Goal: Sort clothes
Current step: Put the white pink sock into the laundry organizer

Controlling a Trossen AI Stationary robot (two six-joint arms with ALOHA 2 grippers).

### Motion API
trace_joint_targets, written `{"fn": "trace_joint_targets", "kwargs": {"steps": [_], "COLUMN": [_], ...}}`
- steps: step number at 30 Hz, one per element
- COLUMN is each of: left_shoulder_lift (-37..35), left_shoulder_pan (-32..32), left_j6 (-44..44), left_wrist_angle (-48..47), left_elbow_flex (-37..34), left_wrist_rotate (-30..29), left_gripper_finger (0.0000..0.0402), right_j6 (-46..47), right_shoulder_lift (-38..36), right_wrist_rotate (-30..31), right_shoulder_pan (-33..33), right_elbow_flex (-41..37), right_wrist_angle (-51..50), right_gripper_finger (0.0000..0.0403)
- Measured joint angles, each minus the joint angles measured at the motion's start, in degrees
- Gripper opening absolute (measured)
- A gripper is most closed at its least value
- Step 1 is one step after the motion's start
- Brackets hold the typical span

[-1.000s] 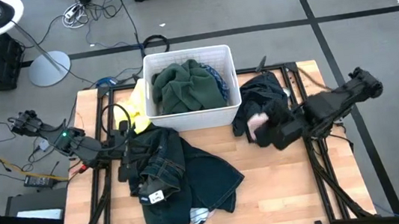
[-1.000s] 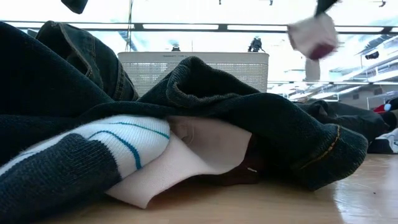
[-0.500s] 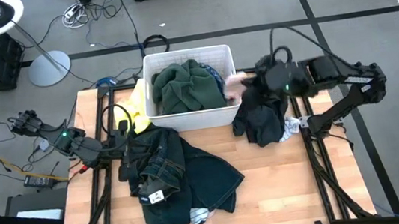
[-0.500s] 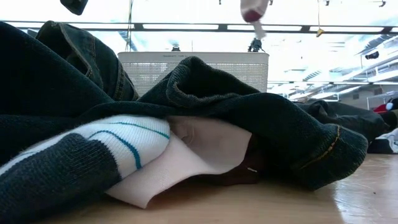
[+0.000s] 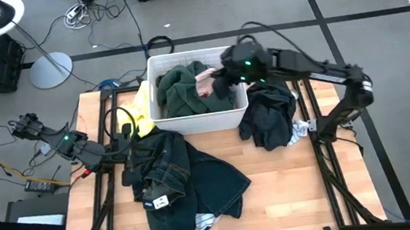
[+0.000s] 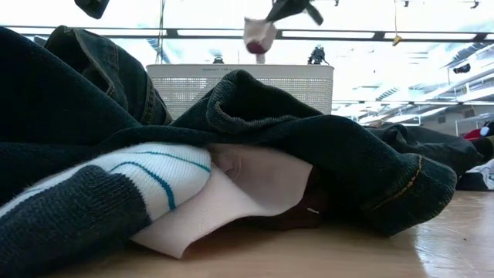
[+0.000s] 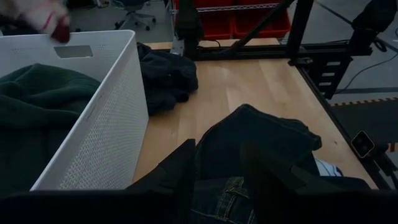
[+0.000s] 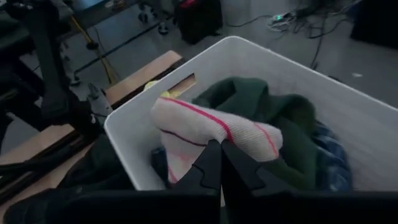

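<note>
My right gripper [image 5: 219, 81] is shut on a small cream sock with red stripes [image 8: 211, 132], held over the white bin [image 5: 190, 55]. The sock also shows high up in the low view [image 6: 257, 36]. The bin holds a dark green garment [image 5: 183, 90] and a blue plaid one [image 8: 324, 155]. My left gripper [image 7: 221, 177] is open over dark jeans [image 5: 185, 175] at the table's left; I cannot tell whether it touches them. A black garment [image 5: 271, 115] lies right of the bin, a yellow one [image 5: 141, 111] left of it. A white-striped sock [image 6: 123, 176] lies under the jeans. My right gripper pinches the sock between its two shut fingers at one edge near its middle [image 8: 214, 144]. The fingers slant down over the bin from the table's right. The sock hangs lifted clear above the green garment, bunched and slack.
The bin's walls [image 7: 106, 124] stand between the two arms. The jeans cover much of the table's near left. Bare wood [image 5: 291, 190] shows at the near right. A small white cloth [image 5: 297, 131] lies by the black garment.
My right gripper has swung from the table's right side up and toward the far left, carrying the sock from beside the black garment to over the bin. The sock stays lifted clear. The other clothes have kept still.
</note>
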Motion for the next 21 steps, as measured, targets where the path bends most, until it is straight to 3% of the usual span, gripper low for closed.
{"fn": "trace_joint_targets", "kwargs": {"steps": [10, 21], "left_shoulder_lift": [0.0, 0.0], "left_shoulder_pan": [0.0, 0.0], "left_j6": [0.0, -0.3], "left_wrist_angle": [0.0, 0.0], "left_elbow_flex": [0.0, 0.0], "left_wrist_rotate": [0.0, 0.0], "left_gripper_finger": [0.0133, 0.0133], "right_j6": [-2.8, -2.2], "right_shoulder_lift": [12.5, 27.1], "right_wrist_rotate": [-9.2, -13.2], "right_shoulder_pan": [-7.4, -9.2], "right_elbow_flex": [0.0, 0.0], "right_wrist_angle": [6.0, -3.0], "right_gripper_finger": [0.0, 0.0]}}
